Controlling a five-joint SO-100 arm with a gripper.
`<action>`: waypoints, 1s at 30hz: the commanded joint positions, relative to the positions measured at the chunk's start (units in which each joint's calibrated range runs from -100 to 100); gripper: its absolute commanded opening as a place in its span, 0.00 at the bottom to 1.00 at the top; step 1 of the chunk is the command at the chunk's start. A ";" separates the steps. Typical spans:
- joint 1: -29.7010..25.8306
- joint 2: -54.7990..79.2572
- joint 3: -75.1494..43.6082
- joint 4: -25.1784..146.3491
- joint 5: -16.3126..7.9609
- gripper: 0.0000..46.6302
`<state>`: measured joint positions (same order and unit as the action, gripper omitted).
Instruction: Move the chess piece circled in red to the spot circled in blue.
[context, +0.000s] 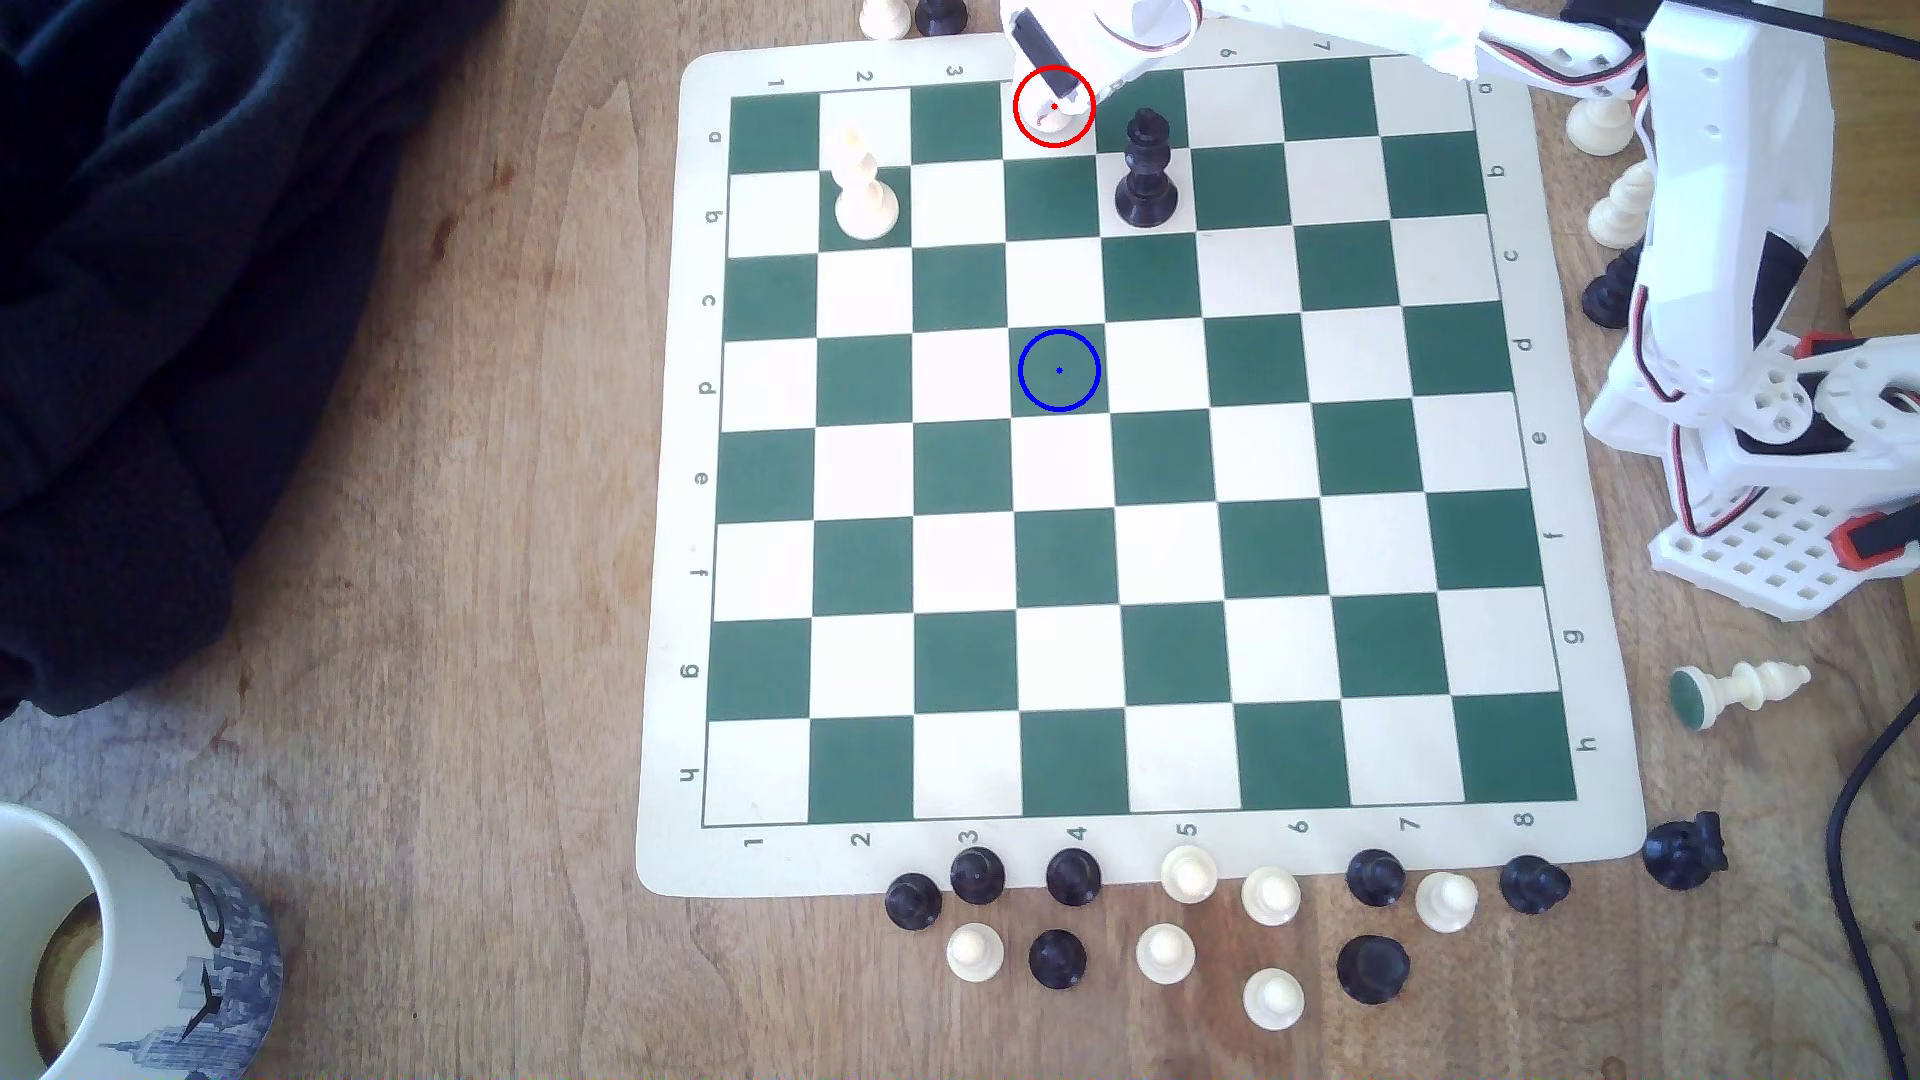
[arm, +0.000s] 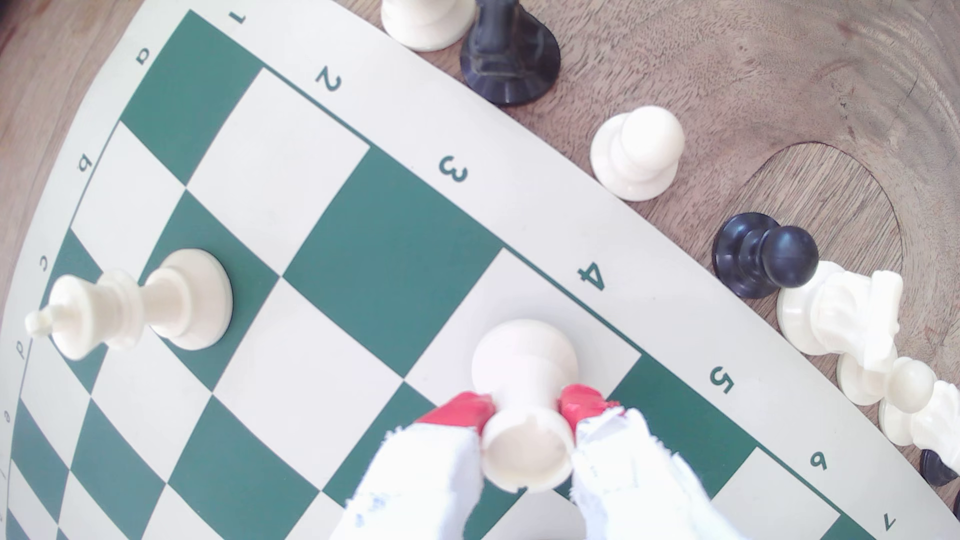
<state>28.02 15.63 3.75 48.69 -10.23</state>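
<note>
- Exterior view: the chessboard (context: 1132, 436) lies flat on a wooden table (context: 468, 519).
- Exterior view: the white arm (context: 1704, 260) stands at the exterior view's right and reaches across the far board edge.
- Exterior view: the gripper (context: 1051, 88) sits over the red-ringed pale square in row a, column 4.
- Exterior view: the cream rook (context: 1056, 116) is inside the red ring, partly hidden by the gripper.
- Exterior view: the blue-ringed square (context: 1059, 371) is dark green, in row d, column 4, well apart from the rook.
- Exterior view: the black king (context: 1145, 171) stands just beside the rook, toward the exterior view's right.
- Exterior view: the taller cream piece (context: 862, 192) stands in column 2, toward the exterior view's left.
- Exterior view: spare pieces (context: 1174, 924) stand off the near board edge; a mug (context: 114, 955) sits at the near corner on the exterior view's left.
- Wrist view: the gripper (arm: 527, 410) is clenched on the cream rook (arm: 524, 405); both red-tipped fingers (arm: 462, 407) press the stem below the notched top.
- Wrist view: the rook's base is over the pale square by the numeral 4; whether it is touching the board cannot be told.
- Wrist view: the taller cream piece (arm: 135, 306) stands on a dark square, apart from the gripper.
</note>
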 joint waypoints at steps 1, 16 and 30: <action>0.41 -7.22 -4.75 0.29 0.44 0.00; -7.02 -28.27 -4.84 9.96 2.54 0.00; -16.96 -20.04 -3.30 19.29 2.34 0.00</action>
<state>11.58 -5.82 3.75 67.17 -7.89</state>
